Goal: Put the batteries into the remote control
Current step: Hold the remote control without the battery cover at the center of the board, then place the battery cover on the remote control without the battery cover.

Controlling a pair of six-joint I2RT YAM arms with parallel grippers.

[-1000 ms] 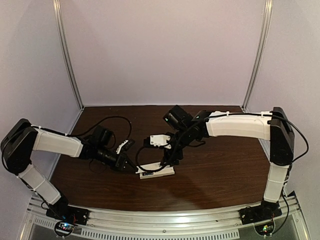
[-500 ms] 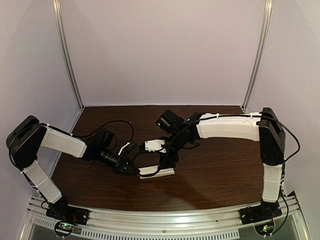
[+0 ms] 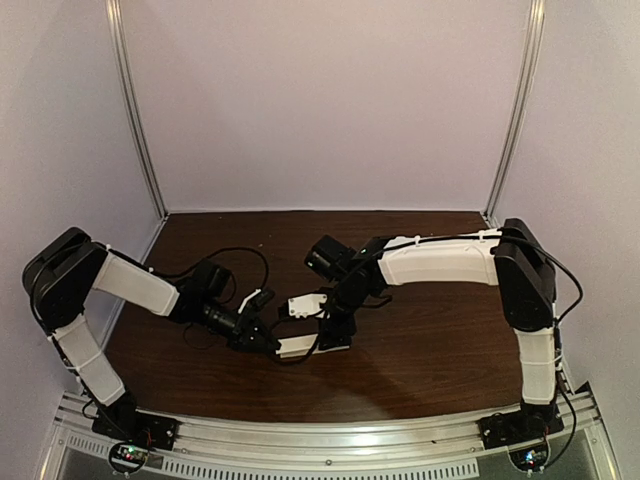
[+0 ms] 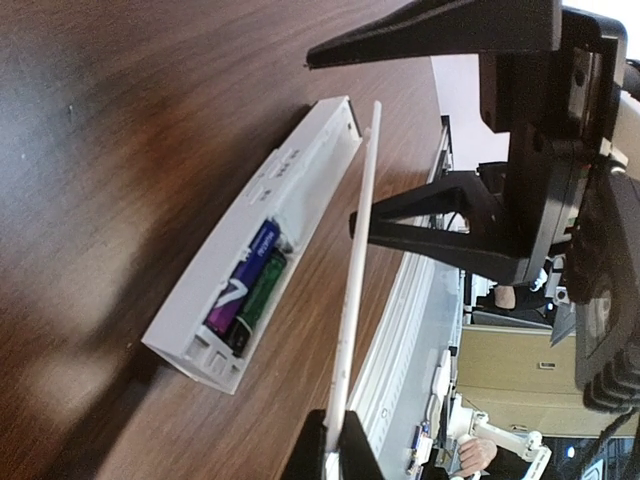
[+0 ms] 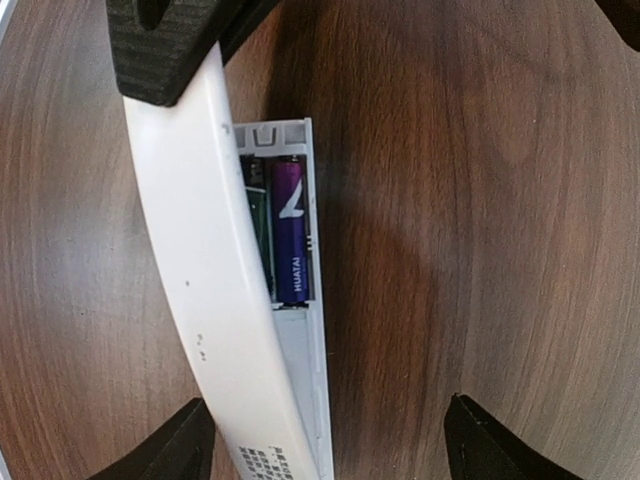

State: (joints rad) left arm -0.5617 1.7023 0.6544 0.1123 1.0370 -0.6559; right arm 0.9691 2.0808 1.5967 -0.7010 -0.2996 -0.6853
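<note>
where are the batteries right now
In the right wrist view the batteries lie side by side in the remote control's open compartment, next to the white cover pinched by the left gripper.

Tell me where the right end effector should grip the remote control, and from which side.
Grip the remote control across its long side walls, beyond the batteries, coming down from above. It lies flat and narrow, compartment up, so the open right end effector could probably span it. The cover strip held by the left end effector crowds one side.
</note>
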